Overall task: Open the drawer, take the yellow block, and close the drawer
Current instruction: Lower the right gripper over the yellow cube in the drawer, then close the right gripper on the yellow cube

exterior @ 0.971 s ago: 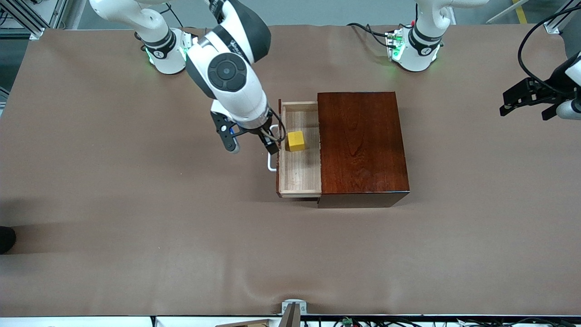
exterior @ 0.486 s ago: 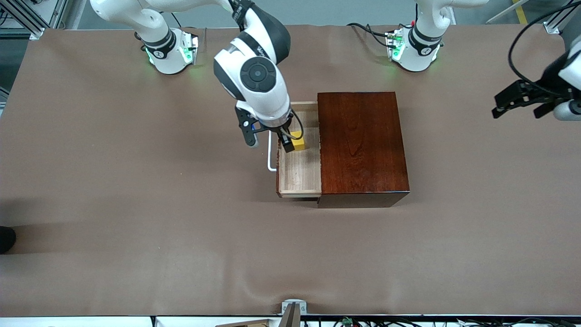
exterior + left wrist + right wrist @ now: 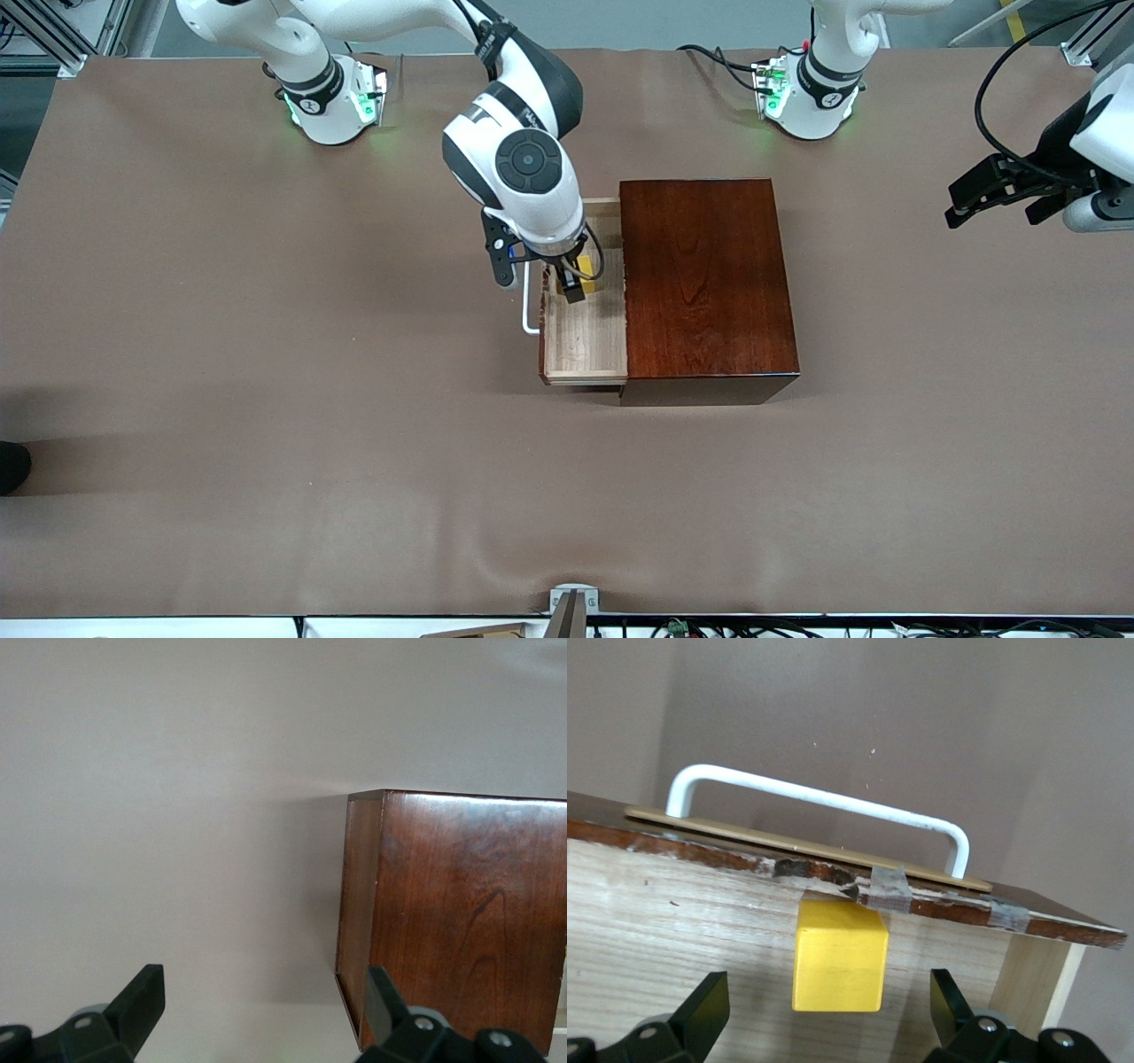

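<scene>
A brown-covered table [image 3: 266, 399] is carrying a glossy dark reddish-brown wooden box [image 3: 704, 279], and both arms are reaching out from their bases along its edge. The drawer [image 3: 585, 341] is standing pulled out of the box toward the right arm's end of the table, its white U-shaped handle [image 3: 528, 310] facing that end. The right gripper [image 3: 540, 275] is hanging over the open drawer, pointing down into the tray, with its fingers [image 3: 505, 261] spread wide. The yellow block [image 3: 585, 268] is sitting on the pale wood floor of the drawer directly beneath this gripper; in the right wrist view the yellow block [image 3: 839, 954] is lying between the two black fingertips [image 3: 700, 1010], apart from both, close against the inner face of the drawer's front panel [image 3: 833, 868], with the handle [image 3: 824, 797] showing above that panel. The left gripper [image 3: 992, 190] is waiting in the air over the left arm's end of the table, well apart from the box, its fingers [image 3: 133, 1005] likewise spread, with the wooden box [image 3: 461, 912] in its wrist view.
</scene>
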Tool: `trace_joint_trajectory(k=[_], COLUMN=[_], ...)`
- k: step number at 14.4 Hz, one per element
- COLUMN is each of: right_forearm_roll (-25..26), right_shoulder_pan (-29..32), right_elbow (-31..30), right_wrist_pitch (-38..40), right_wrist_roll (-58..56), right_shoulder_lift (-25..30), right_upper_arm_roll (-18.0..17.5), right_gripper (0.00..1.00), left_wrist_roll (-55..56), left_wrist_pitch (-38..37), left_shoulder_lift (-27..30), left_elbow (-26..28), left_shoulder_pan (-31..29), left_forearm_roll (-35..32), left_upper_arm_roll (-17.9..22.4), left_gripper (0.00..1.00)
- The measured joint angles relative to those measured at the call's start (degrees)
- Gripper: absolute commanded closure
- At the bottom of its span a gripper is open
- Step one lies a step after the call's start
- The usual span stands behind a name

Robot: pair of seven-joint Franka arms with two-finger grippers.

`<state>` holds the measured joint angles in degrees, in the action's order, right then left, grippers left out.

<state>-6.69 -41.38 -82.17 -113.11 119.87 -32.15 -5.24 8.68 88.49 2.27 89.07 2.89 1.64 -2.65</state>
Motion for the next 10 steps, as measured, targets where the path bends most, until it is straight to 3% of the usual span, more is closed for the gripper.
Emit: trace_joint_trajectory(k=[3,8,10], right_forearm_roll=[0.00,1.41,1.48], right_shoulder_pan=[-0.20,-0.51,-0.72], right_elbow=[-0.08,-0.17,-0.18], right_wrist_pitch=[-0.24,-0.59,-1.23], right_wrist_roll=[0.12,0.13,0.28], right_shoulder_lift=[-1.04,-2.37,-2.88], right_upper_arm_roll=[0.06,0.09,0.10], right_gripper=[0.00,0.00,0.11], left_wrist_roll=[-0.01,-0.97,-1.93], left_wrist_pitch=[0.00,-0.14,-0.36], left_shoulder_lift=[0.18,0.50,0.87], left_elbow=[0.17,0.25,0.26], left_shoulder_pan=[-1.88,-1.99,-2.12], left_forearm_roll=[-1.38,-3.52,-3.54], left_upper_arm_roll=[-3.33,-3.96,-3.96], left_gripper=[0.00,0.00,0.00])
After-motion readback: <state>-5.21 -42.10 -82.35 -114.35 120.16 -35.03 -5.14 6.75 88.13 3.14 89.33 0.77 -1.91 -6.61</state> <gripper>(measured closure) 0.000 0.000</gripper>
